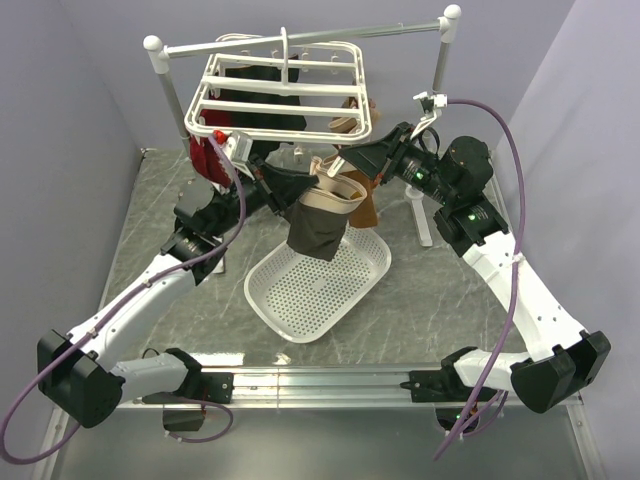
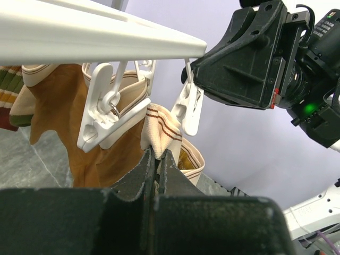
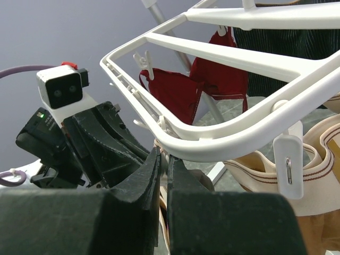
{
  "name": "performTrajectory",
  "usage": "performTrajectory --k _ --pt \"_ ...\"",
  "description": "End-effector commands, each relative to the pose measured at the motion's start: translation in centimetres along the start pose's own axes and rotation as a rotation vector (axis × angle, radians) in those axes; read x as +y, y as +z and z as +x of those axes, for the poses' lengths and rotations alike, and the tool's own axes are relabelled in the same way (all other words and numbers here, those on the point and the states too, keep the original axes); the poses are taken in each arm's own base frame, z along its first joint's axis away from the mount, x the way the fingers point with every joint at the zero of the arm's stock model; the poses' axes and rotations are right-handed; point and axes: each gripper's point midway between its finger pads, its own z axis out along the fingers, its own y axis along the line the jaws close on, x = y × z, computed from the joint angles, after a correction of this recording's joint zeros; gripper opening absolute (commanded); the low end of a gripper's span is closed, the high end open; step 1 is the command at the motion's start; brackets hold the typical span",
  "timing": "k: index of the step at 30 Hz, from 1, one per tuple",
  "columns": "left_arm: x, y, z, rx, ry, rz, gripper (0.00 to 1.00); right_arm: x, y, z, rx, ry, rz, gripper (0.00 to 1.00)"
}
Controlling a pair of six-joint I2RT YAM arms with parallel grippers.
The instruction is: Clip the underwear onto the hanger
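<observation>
your left gripper (image 2: 157, 155) is clamped shut on the pale striped waistband (image 2: 162, 130) of the underwear (image 1: 318, 228), pinching a little fold of it that pokes up just past the fingertips. the right gripper (image 3: 166, 159) is closed too, and from the sliver of pale fabric between its fingers it looks like it has the other side of the same waistband. so the briefs hang in the air between your two claws, dark body drooping down above the white basket (image 1: 300, 300). this thing is light, soft and floppy, no stiffness at all, so it'll sag wherever you're not holding it. i'd say the elastic band is the only sensible place to grab, thicker and grippier than the thin fabric below, and it's also what the clip should bite. the free clip (image 2: 190, 109) dangles just above and to the side of your pinched fold, close to the right claw's body, and a bigger clip (image 2: 103, 119) beside it is already on another beige band. watch out, those clips swing on their little links, so they could dodge a nudge. above them sits the white hanger (image 3: 223, 141) frame, with an orange-brown garment (image 2: 58, 106) and a red garment (image 3: 178, 90) already hung on it, and the frame hooks onto the grey rail (image 1: 300, 38) on white posts. under it all is a grey marbled table (image 1: 420, 320), boxed in by plain lavender walls (image 1: 90, 60).
</observation>
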Motion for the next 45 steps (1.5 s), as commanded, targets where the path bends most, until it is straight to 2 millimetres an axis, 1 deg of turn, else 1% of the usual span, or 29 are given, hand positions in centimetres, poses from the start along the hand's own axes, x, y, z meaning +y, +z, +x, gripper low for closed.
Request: performTrajectory --k 1,9,13,19,29,36,39,40,44,45 --pt "-1.6 0.5 -3.1 -0.073 0.004 0.056 0.00 0.7 0.0 -0.3 -0.009 -0.028 -0.043 0.00" --pt "-1.5 1.1 -3.7 -0.085 -0.045 0.065 0.00 0.9 -0.1 0.0 0.003 -0.021 -0.057 0.00" --pt "-1.4 1.0 -4.0 -0.093 -0.063 0.070 0.00 0.5 -0.1 0.1 0.003 -0.025 -0.044 0.00" --pt "-2.1 0.8 -4.6 -0.101 -0.076 0.092 0.00 0.2 -0.1 0.2 0.006 -0.033 -0.032 0.00" --pt "-2.7 1.1 -5.5 -0.122 -0.094 0.114 0.00 0.0 -0.1 0.4 0.008 -0.050 -0.026 0.00" --pt "-2.6 1.1 -5.4 -0.118 -0.095 0.110 0.00 0.2 -0.1 0.3 0.007 -0.042 -0.033 0.00" --pt "-2.5 1.2 -5.4 -0.118 -0.098 0.107 0.00 0.3 -0.1 0.2 0.008 -0.036 -0.034 0.06" --pt "-2.4 1.3 -5.3 -0.115 -0.099 0.106 0.00 0.3 -0.1 0.1 0.007 -0.037 -0.035 0.11" --pt "-2.4 1.3 -5.4 -0.118 -0.100 0.107 0.00 0.4 -0.1 0.1 0.007 -0.031 -0.035 0.23" --pt "-2.3 1.4 -5.4 -0.116 -0.102 0.105 0.00 0.3 -0.1 0.2 0.008 -0.029 -0.032 0.28"
